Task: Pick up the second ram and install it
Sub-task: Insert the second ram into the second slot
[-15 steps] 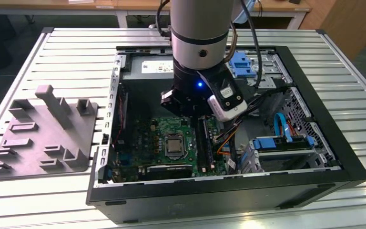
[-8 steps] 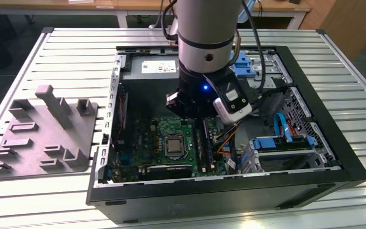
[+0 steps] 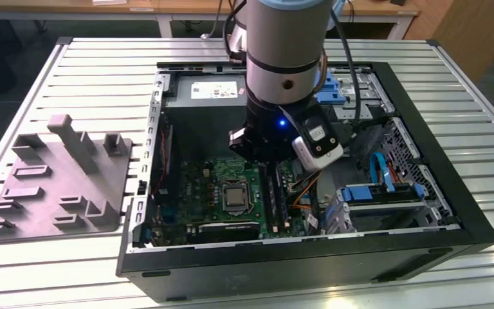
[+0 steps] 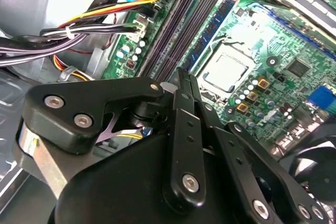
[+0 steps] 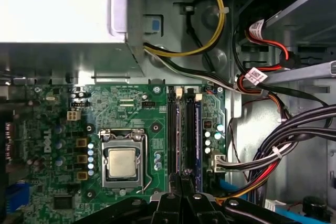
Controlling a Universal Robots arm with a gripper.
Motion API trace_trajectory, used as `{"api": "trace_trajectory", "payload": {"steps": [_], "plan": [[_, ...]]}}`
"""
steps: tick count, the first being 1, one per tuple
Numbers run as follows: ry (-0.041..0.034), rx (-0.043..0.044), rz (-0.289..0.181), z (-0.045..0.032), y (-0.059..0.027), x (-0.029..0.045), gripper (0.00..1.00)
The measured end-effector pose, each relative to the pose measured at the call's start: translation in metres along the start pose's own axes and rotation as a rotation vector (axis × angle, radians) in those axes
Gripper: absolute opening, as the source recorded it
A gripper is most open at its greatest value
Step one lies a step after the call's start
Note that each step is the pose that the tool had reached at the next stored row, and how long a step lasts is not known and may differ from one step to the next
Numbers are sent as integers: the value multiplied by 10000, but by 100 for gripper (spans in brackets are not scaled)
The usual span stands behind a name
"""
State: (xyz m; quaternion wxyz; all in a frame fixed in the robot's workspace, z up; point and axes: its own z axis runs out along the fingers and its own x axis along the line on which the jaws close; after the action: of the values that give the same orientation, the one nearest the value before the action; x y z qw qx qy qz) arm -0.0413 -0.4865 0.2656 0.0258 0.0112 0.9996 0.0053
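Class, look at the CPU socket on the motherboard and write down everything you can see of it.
The CPU socket is a square fitting lying flat on the green motherboard. A silvery, metal-looking processor lid fills its middle, framed by a shiny metal bracket with a thin wire lever along one side. It is uncovered, with nothing resting on it. The long black memory slots run parallel beside it, not touching.

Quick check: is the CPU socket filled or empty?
Filled: a silver-lidded CPU sits in the CPU socket, with the metal frame closed over it and nothing mounted on top.
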Motion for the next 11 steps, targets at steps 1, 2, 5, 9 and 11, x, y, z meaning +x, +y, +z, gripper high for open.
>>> {"api": "trace_trajectory", "payload": {"steps": [1, 2, 5, 9, 11], "plan": [[0, -8, 1, 12, 0, -5, 11], [0, -17, 1, 25, 0, -10, 11], [0, -42, 3, 70, 0, -22, 11], [1, -62, 26, 121, -8, -43, 11], [1, -66, 45, 137, -21, -50, 11]]}}
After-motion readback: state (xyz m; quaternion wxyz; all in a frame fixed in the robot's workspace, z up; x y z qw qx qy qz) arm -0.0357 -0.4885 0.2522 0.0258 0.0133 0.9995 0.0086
